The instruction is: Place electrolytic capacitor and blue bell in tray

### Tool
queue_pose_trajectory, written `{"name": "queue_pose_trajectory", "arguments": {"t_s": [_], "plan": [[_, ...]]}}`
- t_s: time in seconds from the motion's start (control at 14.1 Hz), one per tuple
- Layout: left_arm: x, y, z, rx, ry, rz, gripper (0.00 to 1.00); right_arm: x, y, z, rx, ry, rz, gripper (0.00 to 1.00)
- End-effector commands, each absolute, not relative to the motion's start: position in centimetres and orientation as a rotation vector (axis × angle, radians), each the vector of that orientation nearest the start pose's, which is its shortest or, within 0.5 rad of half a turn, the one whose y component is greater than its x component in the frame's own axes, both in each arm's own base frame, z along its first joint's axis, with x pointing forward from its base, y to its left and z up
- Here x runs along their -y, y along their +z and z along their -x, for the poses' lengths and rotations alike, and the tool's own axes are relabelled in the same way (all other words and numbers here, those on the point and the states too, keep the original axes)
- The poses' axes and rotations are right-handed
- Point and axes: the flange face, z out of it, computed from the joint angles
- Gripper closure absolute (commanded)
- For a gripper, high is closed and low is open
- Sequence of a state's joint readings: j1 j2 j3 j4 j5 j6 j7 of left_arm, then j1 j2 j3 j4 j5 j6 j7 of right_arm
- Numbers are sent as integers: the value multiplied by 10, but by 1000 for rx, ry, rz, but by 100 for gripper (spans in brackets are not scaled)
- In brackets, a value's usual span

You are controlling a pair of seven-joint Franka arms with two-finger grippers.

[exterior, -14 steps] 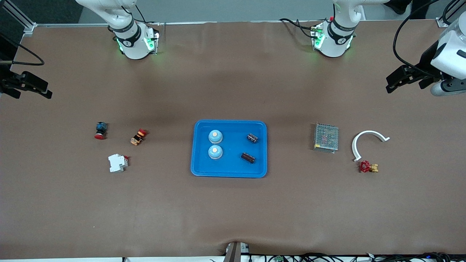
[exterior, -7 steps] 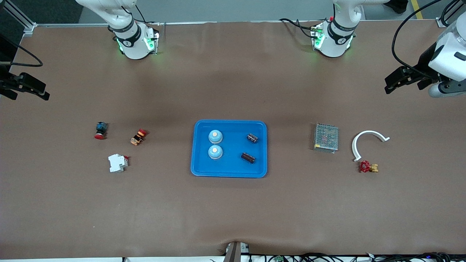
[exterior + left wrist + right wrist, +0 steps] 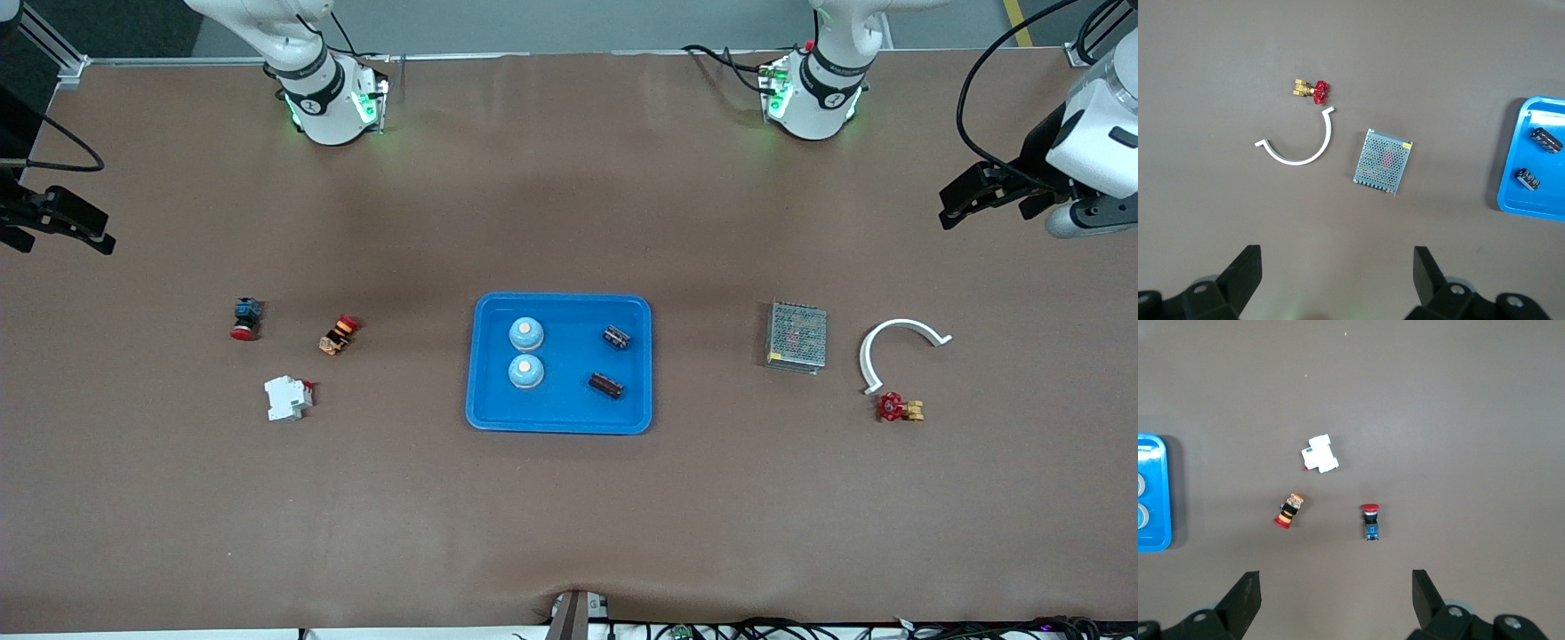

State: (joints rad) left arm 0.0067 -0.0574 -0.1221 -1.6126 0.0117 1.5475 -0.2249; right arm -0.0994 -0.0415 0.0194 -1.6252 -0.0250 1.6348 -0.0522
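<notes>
The bright blue tray (image 3: 560, 413) lies at the middle of the table. In it stand two blue bells (image 3: 526, 333) (image 3: 525, 372) toward the right arm's end. Two dark electrolytic capacitors (image 3: 617, 337) (image 3: 606, 385) lie in it toward the left arm's end. My left gripper (image 3: 985, 216) hangs open and empty over the table's edge at its own end. Its wrist view shows the left gripper (image 3: 1337, 267), the tray's rim (image 3: 1511, 200) and both capacitors (image 3: 1545, 139). My right gripper (image 3: 69, 246) (image 3: 1336, 587) is open and empty over its end, with the tray's corner (image 3: 1158, 540) in view.
Toward the left arm's end lie a metal mesh box (image 3: 797, 335), a white curved clip (image 3: 893, 342) and a red-handled brass valve (image 3: 900, 408). Toward the right arm's end lie a white breaker (image 3: 287, 397), a red push button (image 3: 245, 318) and an orange-and-red button (image 3: 338, 334).
My right gripper has drifted slightly outward toward its end of the table; the left one has not moved. Nothing on the table has moved.
</notes>
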Motion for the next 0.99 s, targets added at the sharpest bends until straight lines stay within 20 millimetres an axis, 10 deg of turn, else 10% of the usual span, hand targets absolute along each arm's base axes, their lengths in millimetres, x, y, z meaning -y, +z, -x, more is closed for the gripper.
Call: {"name": "queue_pose_trajectory", "arguments": {"t_s": [0.0, 0.92], "plan": [[60, 639, -532, 161, 16, 3124, 0, 50, 636, -544, -30, -102, 3188, 0], [62, 638, -527, 159, 53, 3116, 0, 59, 629, -544, -68, -101, 3143, 0]]}}
